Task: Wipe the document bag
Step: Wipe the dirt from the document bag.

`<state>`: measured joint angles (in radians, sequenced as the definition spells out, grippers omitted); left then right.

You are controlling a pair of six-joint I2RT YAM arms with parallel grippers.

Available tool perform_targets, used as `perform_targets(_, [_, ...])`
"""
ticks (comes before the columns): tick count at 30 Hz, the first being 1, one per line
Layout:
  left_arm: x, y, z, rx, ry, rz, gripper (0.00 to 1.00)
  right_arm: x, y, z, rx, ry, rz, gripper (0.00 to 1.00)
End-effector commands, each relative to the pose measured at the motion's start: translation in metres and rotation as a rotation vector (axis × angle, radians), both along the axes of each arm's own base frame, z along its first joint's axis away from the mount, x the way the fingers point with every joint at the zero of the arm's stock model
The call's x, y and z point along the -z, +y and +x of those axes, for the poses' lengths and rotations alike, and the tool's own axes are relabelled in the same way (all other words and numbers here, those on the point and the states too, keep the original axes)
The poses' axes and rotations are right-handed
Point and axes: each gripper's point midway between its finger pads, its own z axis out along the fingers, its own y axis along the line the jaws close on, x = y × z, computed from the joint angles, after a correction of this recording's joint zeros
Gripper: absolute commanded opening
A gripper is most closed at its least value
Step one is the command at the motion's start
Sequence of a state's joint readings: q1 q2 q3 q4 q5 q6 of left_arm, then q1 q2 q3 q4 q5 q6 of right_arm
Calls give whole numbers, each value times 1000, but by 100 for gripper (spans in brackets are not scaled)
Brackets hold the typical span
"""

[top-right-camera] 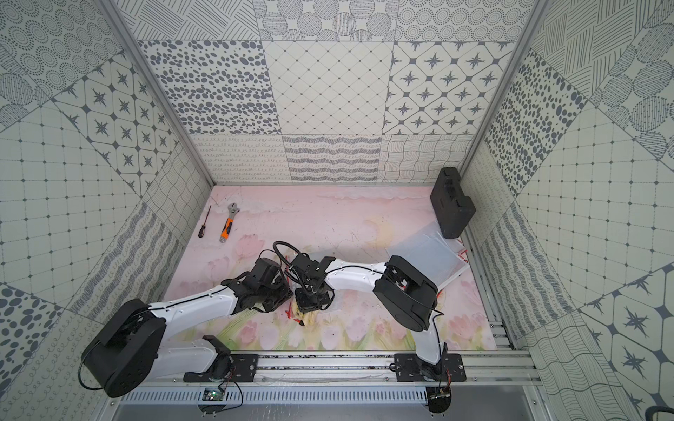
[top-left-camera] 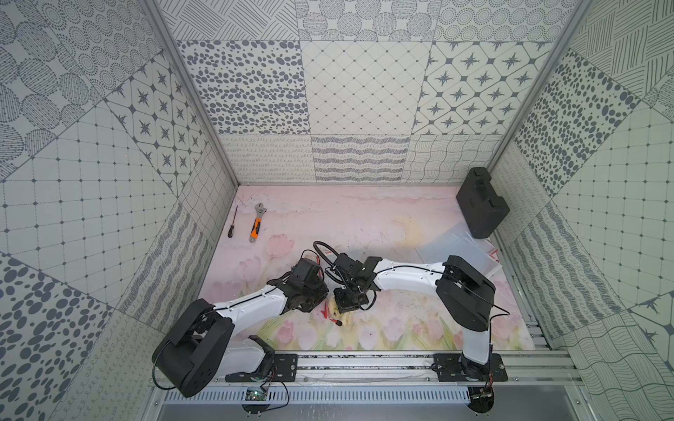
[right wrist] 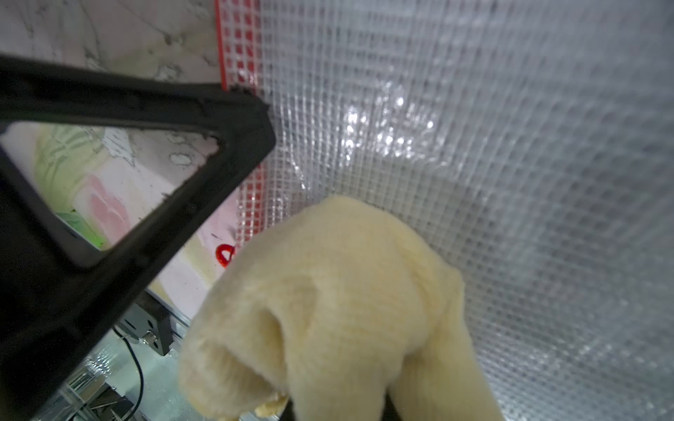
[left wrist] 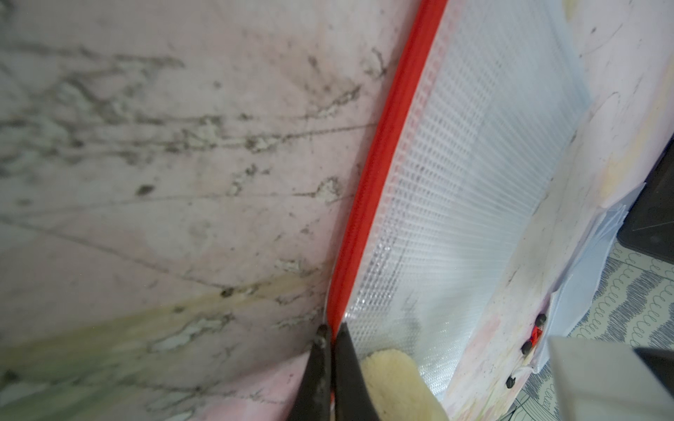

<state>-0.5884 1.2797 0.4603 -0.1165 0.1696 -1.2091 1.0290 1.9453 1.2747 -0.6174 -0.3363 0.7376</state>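
Observation:
The document bag (left wrist: pixel 456 182) is a clear mesh pouch with a red zip edge (left wrist: pixel 383 164), lying on the pink flowered mat at the front middle. In both top views only its red edge (top-left-camera: pixel 327 308) shows beside the arms. My left gripper (left wrist: pixel 330 331) is shut on that red edge partway along it. A pale yellow cloth (right wrist: pixel 328 291) is bunched in my shut right gripper (top-left-camera: pixel 346 310) and rests on the mesh (right wrist: pixel 474 145) just beside the left fingers (right wrist: pixel 146 145). The cloth hides the right fingertips.
An orange-handled wrench (top-left-camera: pixel 256 222) and a screwdriver (top-left-camera: pixel 232 222) lie at the back left. A black case (top-left-camera: pixel 481 204) stands in the back right corner, with a stack of clear pouches (top-left-camera: pixel 456 251) before it. A metal rail (top-left-camera: pixel 364 364) runs along the front.

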Motion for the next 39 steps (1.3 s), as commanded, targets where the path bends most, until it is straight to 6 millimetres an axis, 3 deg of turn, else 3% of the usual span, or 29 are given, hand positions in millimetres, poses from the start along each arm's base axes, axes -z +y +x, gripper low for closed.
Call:
perform_targets(1, [8,15,-9,1,41,81,0,32,-40,-2,79,64,-104,0])
perform_targets(6, [8,17,-10,6,39,92,0,50,-139,10,232,107,-218,0])
perform_targets(8, [8,17,-10,9,39,89,0,44,-159,19,268,96,-223,0])
perform_targets(9, [8,16,-9,11,38,88,0,37,-161,24,265,75,-218,0])
perform_targets(12, [6,16,-9,17,39,92,0,18,-132,41,235,39,-142,0])
perform_targets(16, [4,16,-8,21,37,99,0,-7,-55,61,159,3,25,0])
perform_targets(20, [6,17,-9,22,43,100,0,-6,7,72,95,21,105,0])
perform_targets(24, [7,16,-10,23,45,97,0,1,37,83,81,34,145,0])
perform_targets(26, [6,16,-9,26,42,98,0,11,34,90,88,43,126,0])
perform_targets(28, [5,15,-8,33,40,99,0,23,18,107,132,36,86,0])
perform_targets(34, [6,14,-9,47,45,99,0,41,-70,190,316,-60,-63,0])
perform_targets(36, [6,12,-9,54,44,93,0,42,-90,211,341,-87,-102,0])
perform_targets(38, [6,11,-8,58,45,91,0,39,-90,221,332,-97,-109,0])
perform_targets(39, [6,11,-8,59,45,90,0,35,-79,219,305,-90,-88,0])
